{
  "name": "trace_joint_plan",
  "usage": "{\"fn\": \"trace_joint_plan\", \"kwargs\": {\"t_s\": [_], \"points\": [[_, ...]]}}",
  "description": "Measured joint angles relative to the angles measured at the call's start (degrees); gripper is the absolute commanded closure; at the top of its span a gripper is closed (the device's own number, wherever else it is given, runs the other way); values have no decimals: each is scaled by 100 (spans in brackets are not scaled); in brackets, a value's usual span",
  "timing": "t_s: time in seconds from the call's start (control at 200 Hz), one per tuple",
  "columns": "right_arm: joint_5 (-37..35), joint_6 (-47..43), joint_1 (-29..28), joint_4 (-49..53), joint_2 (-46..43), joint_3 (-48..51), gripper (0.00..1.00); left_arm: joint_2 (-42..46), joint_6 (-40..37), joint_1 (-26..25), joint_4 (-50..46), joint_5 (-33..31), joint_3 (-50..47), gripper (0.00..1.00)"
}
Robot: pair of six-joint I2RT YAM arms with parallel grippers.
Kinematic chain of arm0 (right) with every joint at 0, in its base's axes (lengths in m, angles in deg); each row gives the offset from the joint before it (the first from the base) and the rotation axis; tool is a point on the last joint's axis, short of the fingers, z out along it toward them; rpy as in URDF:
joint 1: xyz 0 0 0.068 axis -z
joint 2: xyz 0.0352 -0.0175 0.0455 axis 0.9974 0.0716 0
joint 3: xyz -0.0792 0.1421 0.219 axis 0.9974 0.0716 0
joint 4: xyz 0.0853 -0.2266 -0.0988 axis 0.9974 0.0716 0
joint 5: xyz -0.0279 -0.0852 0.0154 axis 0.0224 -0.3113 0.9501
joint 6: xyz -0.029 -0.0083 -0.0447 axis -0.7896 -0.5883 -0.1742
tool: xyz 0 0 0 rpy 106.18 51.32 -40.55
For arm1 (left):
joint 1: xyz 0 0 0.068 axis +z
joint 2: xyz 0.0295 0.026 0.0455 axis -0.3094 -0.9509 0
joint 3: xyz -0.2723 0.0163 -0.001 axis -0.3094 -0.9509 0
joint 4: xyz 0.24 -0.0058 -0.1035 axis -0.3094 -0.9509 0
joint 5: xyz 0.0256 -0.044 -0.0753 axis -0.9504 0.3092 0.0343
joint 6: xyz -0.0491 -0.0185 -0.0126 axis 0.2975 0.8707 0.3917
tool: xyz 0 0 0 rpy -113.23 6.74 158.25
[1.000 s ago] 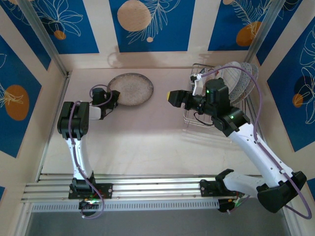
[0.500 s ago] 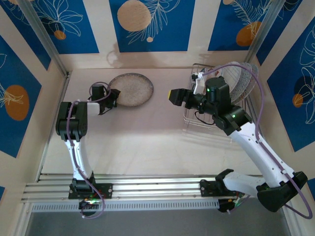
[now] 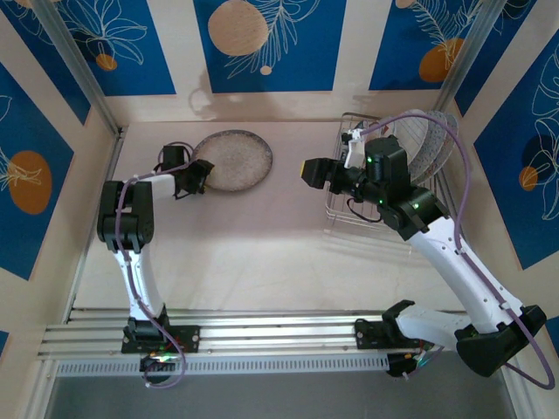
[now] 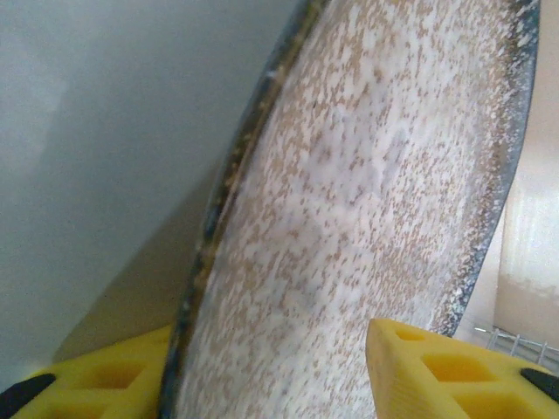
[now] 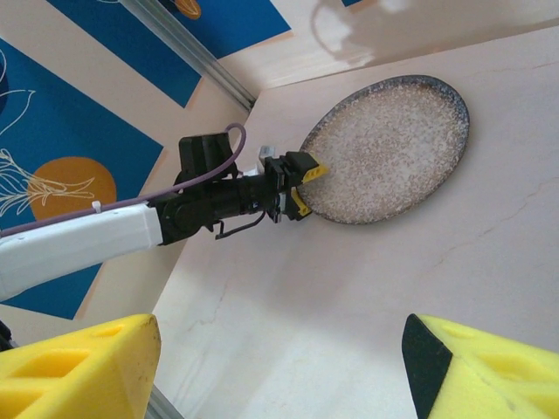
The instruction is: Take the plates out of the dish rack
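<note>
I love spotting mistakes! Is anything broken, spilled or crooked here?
Nothing stands out. The speckled plate lies flat on the table, whole, with the left gripper at its rim. The other plates stand in the rack. No spills.

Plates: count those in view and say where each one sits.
4. One speckled plate lies flat on the table, rim at the left gripper. Three plates stand overlapping in the dish rack, far right; the right arm may hide more.
</note>
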Motion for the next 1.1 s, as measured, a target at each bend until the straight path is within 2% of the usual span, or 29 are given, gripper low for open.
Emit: {"fn": "trace_joint_plan", "kwargs": {"t_s": [0.34,0.75,0.915,0.965,1.035,1.055,1.1], "points": [[-173,2,0,125,0,-4,25,85,-225,4,-804,-144,216,45],[-549,2,-4,354,-2,-125,25,105,-461,11,-1541,-302,505,34],[-1134,-85,-4,831,0,-472,27,256,-557,11,-1969,-463,533,27],[-1403,-155,-4,1016,2,-664,29,356,-621,9,-2140,-511,533,21],[-1880,-275,9,1333,57,-1034,30,522,-664,9,-2354,-603,531,18],[-1998,-289,17,1403,72,-1128,31,575,-654,9,-2402,-625,531,13],[-2277,-385,96,1602,136,-1364,32,739,-726,2,-2496,-656,509,12]]}}
